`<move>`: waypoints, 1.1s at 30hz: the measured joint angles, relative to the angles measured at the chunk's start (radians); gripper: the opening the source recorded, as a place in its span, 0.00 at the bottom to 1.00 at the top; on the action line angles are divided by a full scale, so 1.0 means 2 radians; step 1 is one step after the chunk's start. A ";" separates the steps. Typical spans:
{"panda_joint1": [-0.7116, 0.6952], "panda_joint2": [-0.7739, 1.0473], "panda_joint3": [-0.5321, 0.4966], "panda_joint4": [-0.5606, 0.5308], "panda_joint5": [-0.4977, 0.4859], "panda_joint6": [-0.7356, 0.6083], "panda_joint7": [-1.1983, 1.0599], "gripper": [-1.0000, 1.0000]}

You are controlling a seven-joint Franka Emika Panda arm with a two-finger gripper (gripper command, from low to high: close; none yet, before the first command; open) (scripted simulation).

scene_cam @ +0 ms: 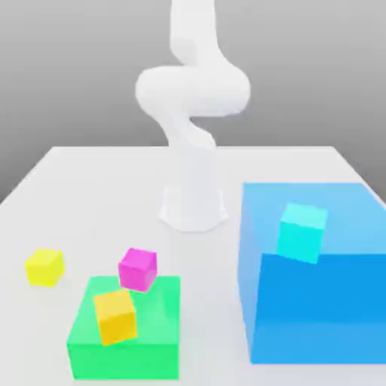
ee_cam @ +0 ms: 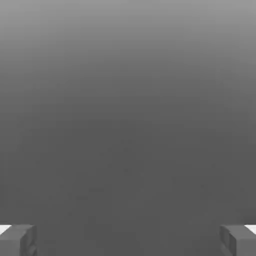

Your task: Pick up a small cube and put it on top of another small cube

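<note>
Four small cubes lie on the white table in the exterior view. A yellow cube [scene_cam: 45, 267] rests alone on the table at the left. A magenta cube [scene_cam: 137, 269] sits at the far edge of a flat green block [scene_cam: 151, 339], and an orange cube [scene_cam: 114, 316] lies tilted on that block's top. A cyan cube [scene_cam: 301, 232] sits tilted on the large blue block [scene_cam: 317, 309]. In the hand view my gripper [ee_cam: 128, 241] is open, its grey fingertips [ee_cam: 18, 241] far apart with nothing between them, facing plain grey background.
The arm's white base [scene_cam: 193, 207] stands at the table's middle back, and the arm rises out of the picture above it. The tall blue block takes up the exterior view's right front. The table [scene_cam: 90, 196] ends well behind the base.
</note>
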 joint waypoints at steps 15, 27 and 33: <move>-0.073 0.271 -0.224 -0.147 -0.005 0.166 -0.243 0.50; -0.237 0.504 -0.123 -0.176 0.254 0.304 -0.532 0.50; -0.252 0.514 -0.105 -0.173 0.267 0.311 -0.542 0.00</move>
